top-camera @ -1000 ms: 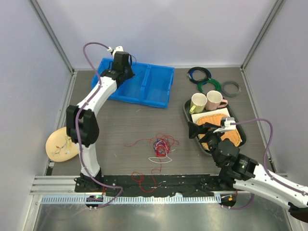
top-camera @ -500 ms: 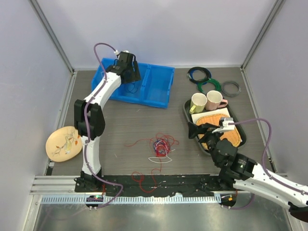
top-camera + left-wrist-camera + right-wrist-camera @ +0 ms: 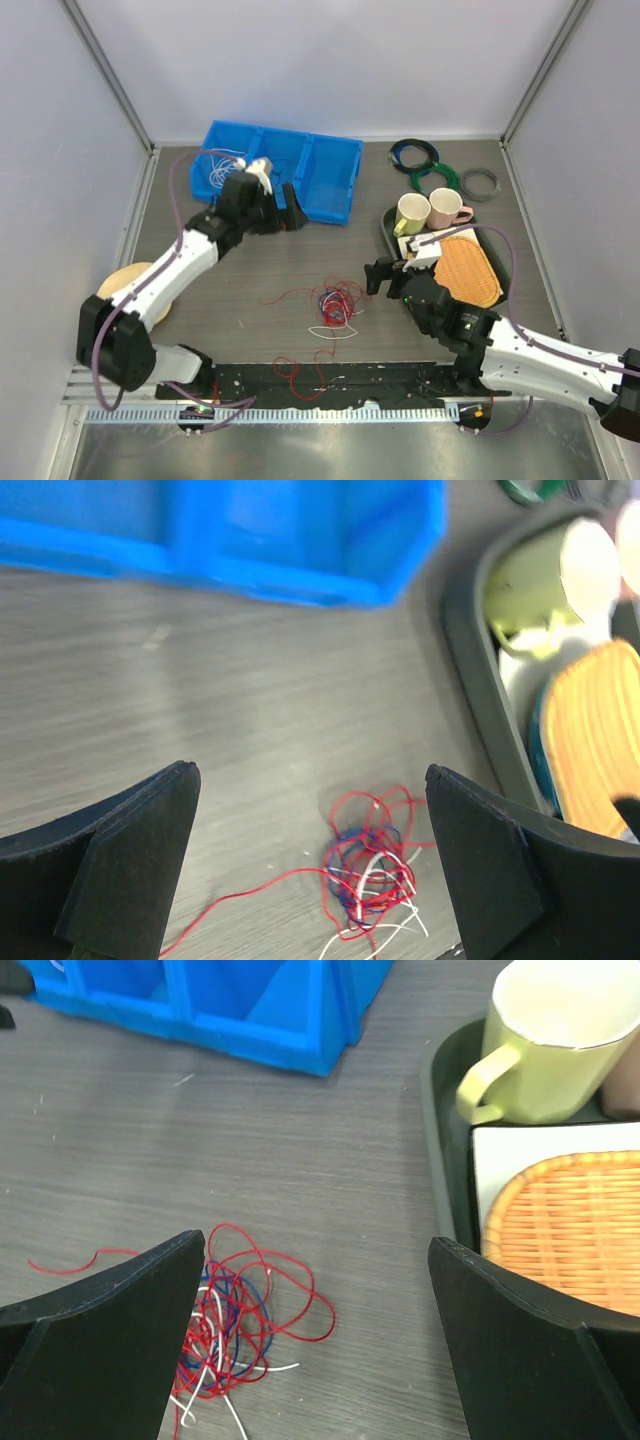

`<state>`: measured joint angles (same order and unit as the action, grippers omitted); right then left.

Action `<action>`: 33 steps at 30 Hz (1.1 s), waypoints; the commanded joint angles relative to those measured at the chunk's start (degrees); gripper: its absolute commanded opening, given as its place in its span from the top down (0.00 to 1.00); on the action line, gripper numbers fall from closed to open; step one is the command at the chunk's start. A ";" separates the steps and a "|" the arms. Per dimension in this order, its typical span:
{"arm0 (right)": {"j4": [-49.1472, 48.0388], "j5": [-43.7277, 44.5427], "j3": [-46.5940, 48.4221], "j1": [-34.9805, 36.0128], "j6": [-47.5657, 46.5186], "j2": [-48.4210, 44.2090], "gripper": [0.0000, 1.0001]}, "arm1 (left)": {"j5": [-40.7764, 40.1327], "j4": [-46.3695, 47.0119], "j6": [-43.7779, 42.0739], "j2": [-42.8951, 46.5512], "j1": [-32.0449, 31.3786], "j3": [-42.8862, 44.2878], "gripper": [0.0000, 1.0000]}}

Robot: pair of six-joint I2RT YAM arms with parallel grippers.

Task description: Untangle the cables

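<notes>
While the cables [image 3: 335,305] lie knotted on the grey wood-grain table [image 3: 250,262], left gripper [image 3: 292,208] and right gripper [image 3: 384,272] hover near them, jaws wide, empty; white walls [image 3: 330,70] enclose.

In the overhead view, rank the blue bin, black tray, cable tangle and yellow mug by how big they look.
Largest first: blue bin, black tray, cable tangle, yellow mug. The last two are close: minus loose strands, the tangle looks mug-sized.

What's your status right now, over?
Left gripper open, empty. Right gripper open, empty. Cables tangled on table, ungripped. Nothing between either gripper and them.
</notes>
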<state>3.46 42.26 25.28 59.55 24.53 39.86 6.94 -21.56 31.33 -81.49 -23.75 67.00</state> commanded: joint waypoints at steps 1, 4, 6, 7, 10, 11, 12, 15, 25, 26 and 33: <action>-2.14 -5.51 3.73 -0.05 3.58 4.87 0.00 | -1.47 10.91 4.26 9.74 -8.22 -15.56 0.00; -3.20 -12.97 3.90 -0.13 6.14 9.95 0.00 | -2.63 12.59 8.21 16.16 -10.70 -24.27 0.00; -3.29 -16.23 5.12 -0.05 8.06 13.65 0.00 | -4.56 12.95 11.36 19.08 -11.14 -29.09 0.00; -3.20 -18.59 5.65 -0.13 9.03 17.76 0.00 | -5.00 13.21 11.99 20.74 -11.32 -30.34 0.00; -2.77 -24.04 8.81 -0.14 10.53 24.54 0.00 | -6.41 12.25 12.70 26.11 -11.32 -33.69 0.00; -2.33 -25.46 9.96 -0.14 10.62 29.01 0.02 | -8.67 11.38 12.96 28.47 -11.32 -34.04 0.00; -1.71 -26.08 12.23 -0.05 10.97 31.75 0.02 | -11.22 9.80 13.05 29.54 -11.32 -34.57 0.00; -0.39 -26.09 15.84 -0.13 11.50 40.02 0.03 | -14.22 7.25 13.05 32.79 -11.32 -35.18 0.00; 0.50 -25.91 21.83 0.04 10.62 50.24 0.46 | -15.99 5.65 12.53 39.48 -11.32 -37.47 0.00; -0.12 -26.09 21.74 0.04 10.27 49.62 0.70 | -15.38 5.57 12.44 39.57 -11.32 -37.65 0.00; -8.82 -26.00 19.55 -0.14 5.18 37.77 0.99 | 2.27 14.94 7.52 38.96 -11.32 -39.75 0.00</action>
<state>3.25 15.64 44.69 59.51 32.49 86.89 -2.87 -14.94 42.35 -42.46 -35.11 28.64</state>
